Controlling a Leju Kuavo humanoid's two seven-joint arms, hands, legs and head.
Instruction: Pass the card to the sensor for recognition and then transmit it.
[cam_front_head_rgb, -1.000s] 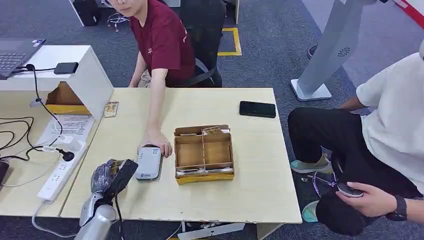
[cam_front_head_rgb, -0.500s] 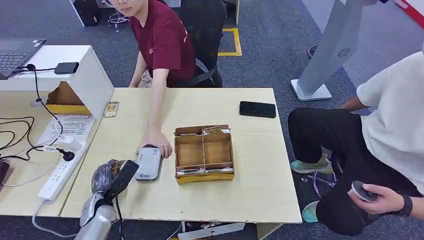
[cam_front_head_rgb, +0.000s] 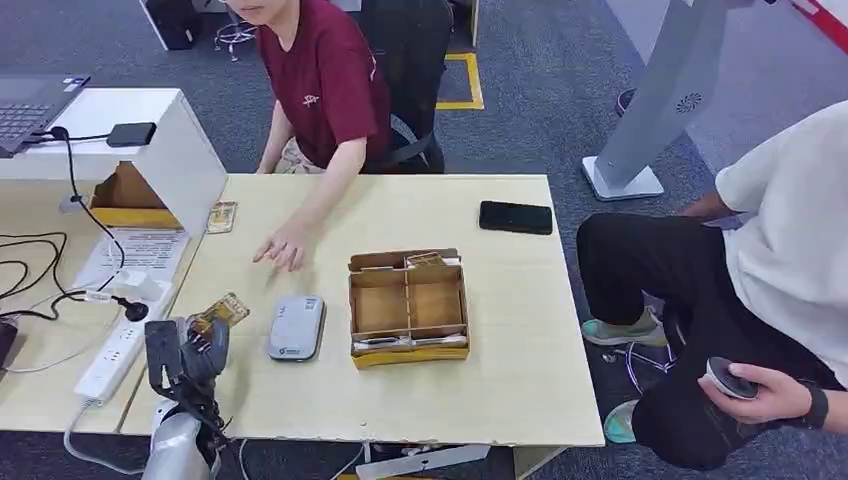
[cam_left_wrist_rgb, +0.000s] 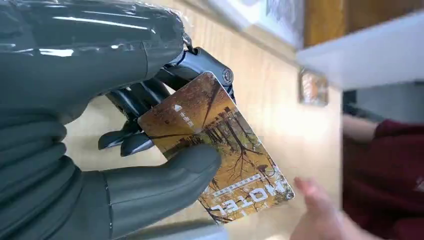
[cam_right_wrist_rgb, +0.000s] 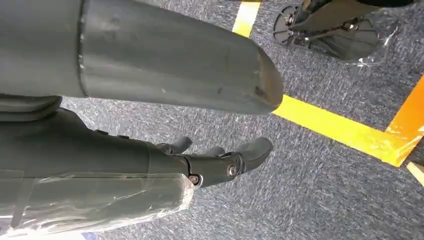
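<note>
Table (cam_front_head_rgb: 500, 380) w/ divided cardboard box (cam_front_head_rgb: 407, 305); grey sensor (cam_front_head_rgb: 296, 327) just left of it. Left hand (cam_front_head_rgb: 190, 350) pinches card (cam_front_head_rgb: 222, 311) beside sensor, apparently not touching. Right hand (cam_right_wrist_rgb: 220, 162) hangs, fingers loosely apart, holding nothing.

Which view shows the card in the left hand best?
The left wrist view: the card is close, its print readable, pinched by the left hand. The head view shows it small; the right wrist view faces carpet.
</note>
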